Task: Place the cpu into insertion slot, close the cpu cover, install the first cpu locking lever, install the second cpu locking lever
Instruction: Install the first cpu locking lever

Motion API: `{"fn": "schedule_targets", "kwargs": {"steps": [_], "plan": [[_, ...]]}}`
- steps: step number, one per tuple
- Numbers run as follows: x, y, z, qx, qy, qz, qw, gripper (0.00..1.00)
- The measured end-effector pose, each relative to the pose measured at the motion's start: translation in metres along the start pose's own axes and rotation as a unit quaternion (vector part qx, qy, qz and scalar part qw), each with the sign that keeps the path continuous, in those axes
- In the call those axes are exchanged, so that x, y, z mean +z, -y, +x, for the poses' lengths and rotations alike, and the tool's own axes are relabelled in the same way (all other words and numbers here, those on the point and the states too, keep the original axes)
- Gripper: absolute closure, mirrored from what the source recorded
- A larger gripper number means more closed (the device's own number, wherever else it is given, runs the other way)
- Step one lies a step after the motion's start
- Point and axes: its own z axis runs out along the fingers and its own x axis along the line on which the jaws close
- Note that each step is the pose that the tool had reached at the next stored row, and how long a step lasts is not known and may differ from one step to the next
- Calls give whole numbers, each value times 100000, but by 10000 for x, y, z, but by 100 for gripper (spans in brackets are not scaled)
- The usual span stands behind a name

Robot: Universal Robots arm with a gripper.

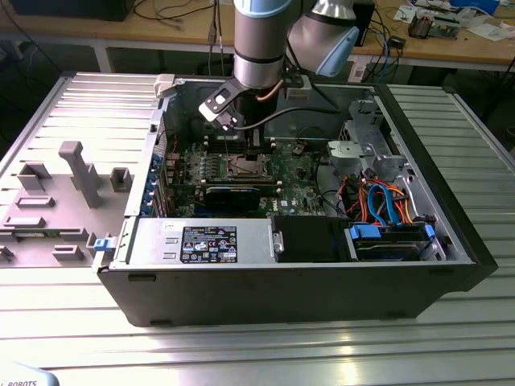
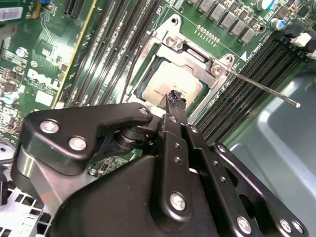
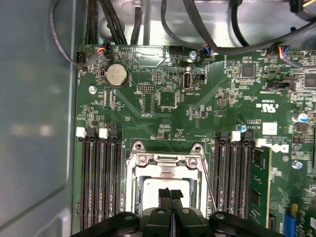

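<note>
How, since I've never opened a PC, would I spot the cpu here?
Inside the open computer case lies a green motherboard. Between its two banks of black memory slots sits the silvery cpu cover. The cpu is the flat, dull silver square in its window.

Arm enters at top centre of exterior view, wrist vertical, pointing down. Black hand in both wrist views, fingers pressed together.

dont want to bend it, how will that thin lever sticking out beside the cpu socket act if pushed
The lever is a long thin bare metal rod held at one end by the socket, so it probably flexes springily rather than staying stiff. Its smooth narrow surface looks easy for the claw to slip off.
</note>
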Motion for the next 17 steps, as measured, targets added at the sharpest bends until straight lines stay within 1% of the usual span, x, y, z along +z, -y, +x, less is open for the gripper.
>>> {"fn": "schedule_targets", "kwargs": {"steps": [2,4,7,8,9,10,12,14,17], "plan": [[-22,0,0,-7,114,3,100000,89],[-49,0,1,-6,146,-5,100000,89],[-91,-2,3,-5,444,14,99999,89],[-115,-2,3,-7,502,14,99999,89],[-122,-2,4,-6,563,19,99998,89],[-130,-2,4,-7,578,18,99998,89],[-168,-2,5,-4,596,15,99998,89],[-198,-2,6,-2,713,26,99997,89],[-254,-2,7,-4,718,20,99997,89]]}}
